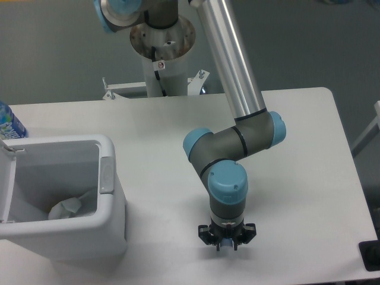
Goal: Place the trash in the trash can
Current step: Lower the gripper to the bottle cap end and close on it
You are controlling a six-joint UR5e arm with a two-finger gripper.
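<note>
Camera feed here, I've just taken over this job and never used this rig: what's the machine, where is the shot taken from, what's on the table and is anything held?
There is one view, from a fixed camera placed high in front of the table and looking down on it. The grey and blue jointed machine is a robot arm; it is mounted on a pedestal behind the white table. Its gripper points straight down near the table's front edge. Something small and bluish shows between its fingers, but whether they are shut on it is too small to tell. At the left stands the open white trash can, with a crumpled whitish wrapper lying inside. Behind the can, at the left edge of the picture, a blue-labelled bottle peeks in.
</note>
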